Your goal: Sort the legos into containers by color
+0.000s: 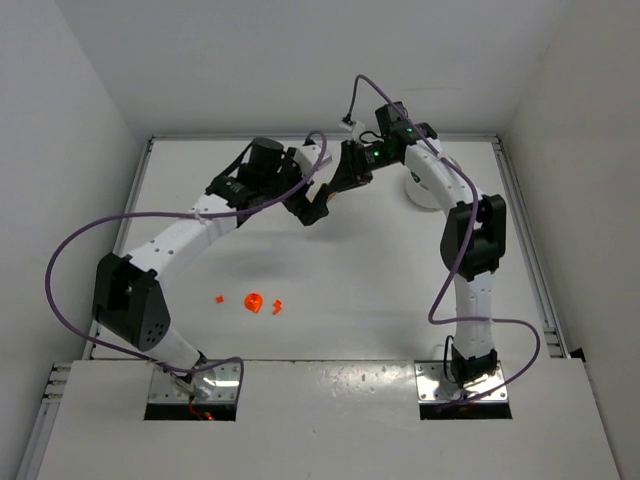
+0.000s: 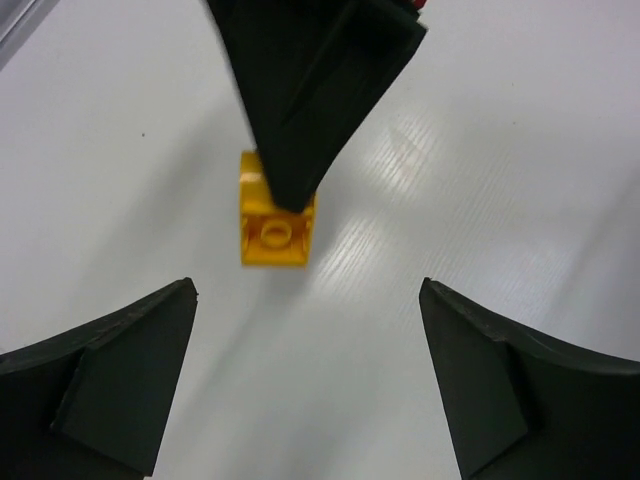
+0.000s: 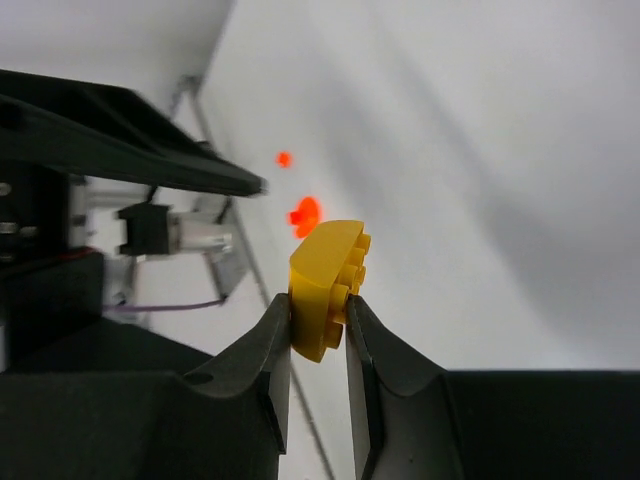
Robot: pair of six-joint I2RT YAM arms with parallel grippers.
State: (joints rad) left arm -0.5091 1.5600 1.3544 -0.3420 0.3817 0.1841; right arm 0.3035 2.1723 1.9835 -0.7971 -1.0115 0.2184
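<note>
A yellow lego (image 3: 328,285) with studs on one side is pinched between my right gripper's (image 3: 318,312) two fingers, held above the table. In the left wrist view the same yellow lego (image 2: 275,228) hangs under the right gripper's dark fingers (image 2: 305,90). My left gripper (image 2: 307,290) stands wide open just in front of it, with nothing between its jaws. From above, the left gripper (image 1: 312,208) and right gripper (image 1: 347,178) meet at the back middle of the table. Three orange-red legos (image 1: 254,301) lie near the front left. The white dish (image 1: 415,195) is mostly hidden behind the right arm.
White walls close the table at the back and on both sides. Purple cables loop off both arms. The left arm's dark finger (image 3: 130,140) crosses the upper left of the right wrist view, and the orange-red bits (image 3: 303,212) show beyond it.
</note>
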